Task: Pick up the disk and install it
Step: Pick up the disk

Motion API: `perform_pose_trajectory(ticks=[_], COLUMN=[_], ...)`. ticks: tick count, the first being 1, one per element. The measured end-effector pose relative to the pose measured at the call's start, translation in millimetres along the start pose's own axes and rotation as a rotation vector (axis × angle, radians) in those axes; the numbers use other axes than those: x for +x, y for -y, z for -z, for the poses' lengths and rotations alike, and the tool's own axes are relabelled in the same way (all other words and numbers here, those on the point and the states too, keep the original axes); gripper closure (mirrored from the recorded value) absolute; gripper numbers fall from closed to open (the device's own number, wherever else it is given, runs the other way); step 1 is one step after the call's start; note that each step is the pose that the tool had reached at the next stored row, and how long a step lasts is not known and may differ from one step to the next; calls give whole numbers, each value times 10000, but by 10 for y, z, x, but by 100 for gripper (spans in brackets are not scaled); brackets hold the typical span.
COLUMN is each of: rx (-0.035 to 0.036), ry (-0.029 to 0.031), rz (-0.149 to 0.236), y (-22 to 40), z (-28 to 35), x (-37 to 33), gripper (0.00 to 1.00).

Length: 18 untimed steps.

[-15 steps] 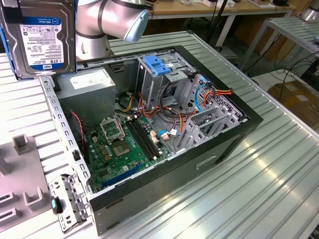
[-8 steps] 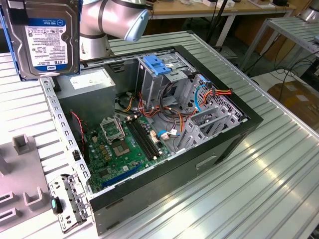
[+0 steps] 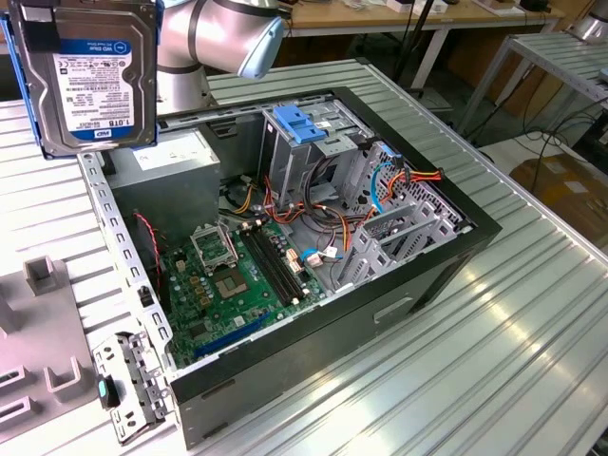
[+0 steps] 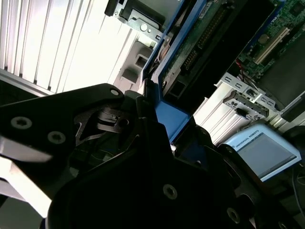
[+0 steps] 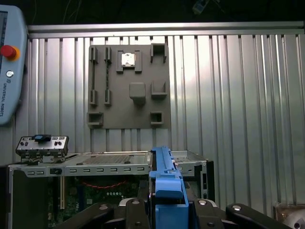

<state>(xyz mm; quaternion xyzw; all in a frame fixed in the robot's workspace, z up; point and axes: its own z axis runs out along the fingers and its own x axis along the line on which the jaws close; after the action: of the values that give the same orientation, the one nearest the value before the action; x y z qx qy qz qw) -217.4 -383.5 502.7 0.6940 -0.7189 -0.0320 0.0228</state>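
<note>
First wrist view: tool (image 5: 167, 206) clamps the disk (image 5: 164, 167) above the open computer case (image 5: 95, 169).

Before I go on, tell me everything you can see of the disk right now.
The disk is a flat, silver-grey metal rectangle. A white-and-blue barcode label faces the exterior camera, and blue plastic rails run along its sides. It is off the table, held upright and raised over the open computer case, and sits in no bay. In the first wrist view the tool is clamped on it, seen edge-on. Nothing else touches it.
</note>
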Motion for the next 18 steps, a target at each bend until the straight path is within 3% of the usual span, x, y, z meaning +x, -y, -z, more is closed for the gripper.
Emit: perform_pose_trajectory(ticks=[10, 11, 12, 15, 16, 17, 18], rx=[-1, 51, 242, 1152, 1403, 1634, 1740], ry=[0, -4, -7, -42, -59, -82, -101], rz=[1, 8, 9, 18, 19, 21, 23], y=[2, 2, 2, 2, 2, 1, 10], z=[0, 2, 0, 0, 0, 0, -2], x=[1, 1, 1, 1, 1, 1, 0], gripper=[63, 63, 63, 63, 63, 63, 63])
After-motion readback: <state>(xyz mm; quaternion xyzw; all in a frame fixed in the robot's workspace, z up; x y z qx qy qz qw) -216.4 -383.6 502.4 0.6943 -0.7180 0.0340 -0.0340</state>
